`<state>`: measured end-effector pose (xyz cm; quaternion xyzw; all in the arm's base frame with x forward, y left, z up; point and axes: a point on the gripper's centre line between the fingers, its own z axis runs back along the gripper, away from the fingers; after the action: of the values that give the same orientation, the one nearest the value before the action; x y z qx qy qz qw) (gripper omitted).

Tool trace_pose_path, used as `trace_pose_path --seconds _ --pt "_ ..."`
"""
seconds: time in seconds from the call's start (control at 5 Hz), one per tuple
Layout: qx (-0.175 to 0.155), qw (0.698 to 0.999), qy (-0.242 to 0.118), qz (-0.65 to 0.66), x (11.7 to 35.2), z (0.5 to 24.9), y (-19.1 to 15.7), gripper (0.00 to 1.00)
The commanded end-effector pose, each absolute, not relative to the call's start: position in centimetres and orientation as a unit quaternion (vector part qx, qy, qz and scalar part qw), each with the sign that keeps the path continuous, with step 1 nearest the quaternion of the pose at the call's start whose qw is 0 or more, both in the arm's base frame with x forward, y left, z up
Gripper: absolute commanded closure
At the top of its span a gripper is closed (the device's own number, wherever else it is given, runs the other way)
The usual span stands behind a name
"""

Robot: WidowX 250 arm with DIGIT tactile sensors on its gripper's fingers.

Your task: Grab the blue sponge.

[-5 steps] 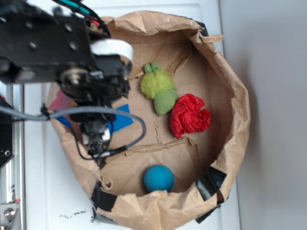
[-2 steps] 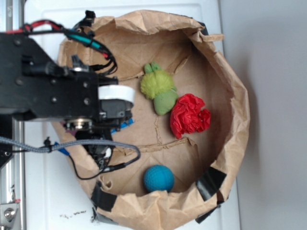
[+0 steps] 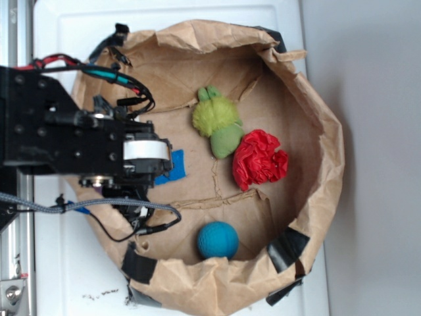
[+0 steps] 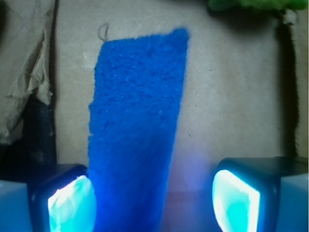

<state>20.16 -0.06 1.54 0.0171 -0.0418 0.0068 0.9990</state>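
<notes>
The blue sponge (image 4: 137, 121) lies flat on the brown paper floor and runs away from the camera in the wrist view. Its near end sits between my gripper's (image 4: 154, 198) two fingers. The left pad (image 4: 72, 205) is right against the sponge's edge, while a wide gap separates the sponge from the right pad (image 4: 236, 198). The gripper is open. From outside, only a corner of the blue sponge (image 3: 175, 164) shows from under the black arm (image 3: 79, 141), which hides the fingers.
The walls of the brown paper bag (image 3: 322, 151) ring the whole area. Inside lie a green plush (image 3: 218, 122), a red crumpled ball (image 3: 260, 158) and a teal ball (image 3: 218, 239). In the wrist view the green plush (image 4: 246, 4) peeks in at the top.
The arm has dropped lower into the bag over the sponge and now covers less of it. The other objects have not moved.
</notes>
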Motion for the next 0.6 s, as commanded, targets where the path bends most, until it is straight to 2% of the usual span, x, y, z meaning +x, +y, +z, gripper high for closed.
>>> trace_pose_path --seconds 0.0,0.2,0.4 --pt "0.022 0.998 -0.049 0.034 18.5 1.4 1.0 1.00" --pt "0.032 0.997 -0.061 0.046 17.9 1.5 1.0 1.00" --pt "0.015 0.997 -0.062 0.047 17.2 4.0 1.3 1.00"
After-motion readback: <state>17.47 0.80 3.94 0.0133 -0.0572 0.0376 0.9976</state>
